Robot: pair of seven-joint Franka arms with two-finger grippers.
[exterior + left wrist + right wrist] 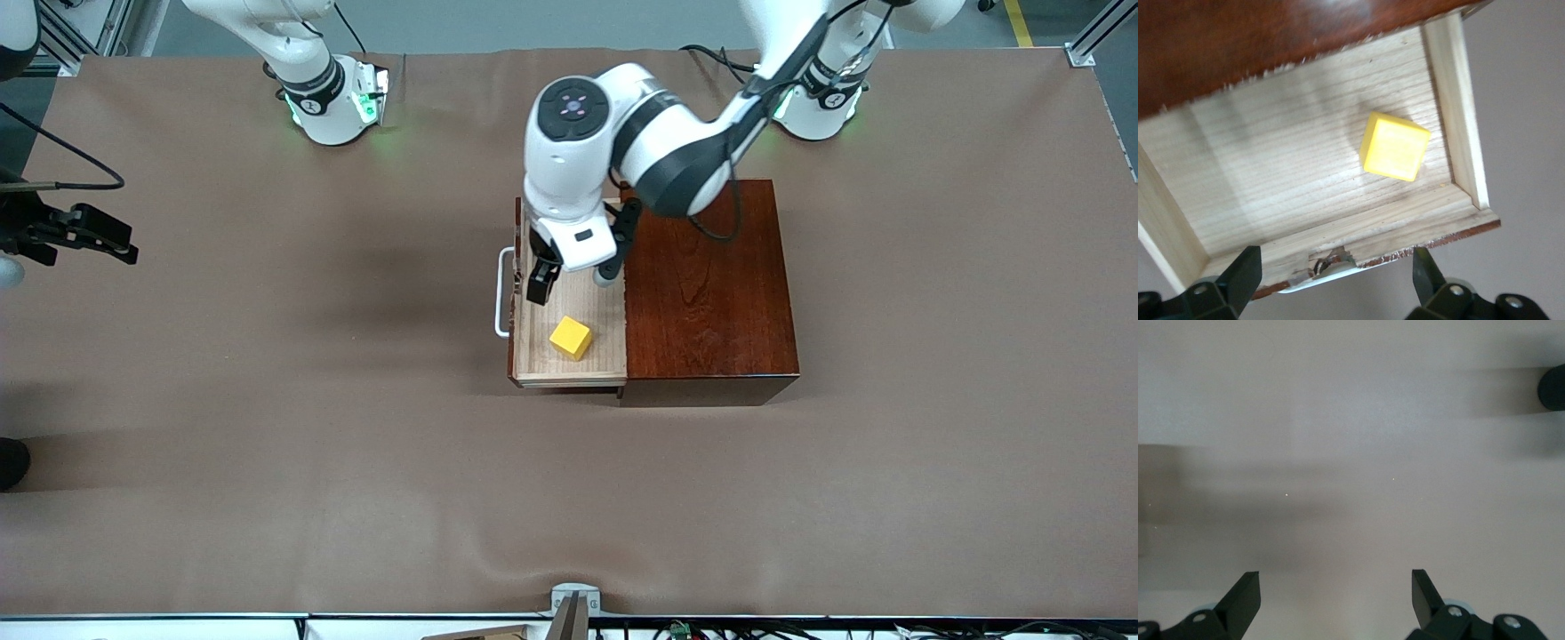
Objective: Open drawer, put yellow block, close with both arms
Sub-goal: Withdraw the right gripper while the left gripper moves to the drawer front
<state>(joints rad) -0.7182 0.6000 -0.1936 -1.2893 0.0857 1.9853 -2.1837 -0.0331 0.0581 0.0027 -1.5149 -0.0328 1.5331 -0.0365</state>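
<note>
The drawer [533, 357] is pulled out of the dark mahogany box [711, 284] toward the right arm's end of the table. Its white handle [502, 293] faces that end. The yellow block [570, 338] lies in the drawer's pale tray, apart from its walls. My left gripper [540, 283] hangs open and empty over the drawer's front edge by the handle. The left wrist view shows the block [1395, 147], the tray [1271, 167], the handle [1325, 277] and my open left gripper [1336, 267]. My right gripper [129, 244] waits open and empty over bare table [1336, 587].
Brown cloth [356, 462] covers the table. A dark round object [13, 462] sits at the edge by the right arm's end and also shows in the right wrist view [1553, 387]. A metal bracket [573, 609] stands at the edge nearest the front camera.
</note>
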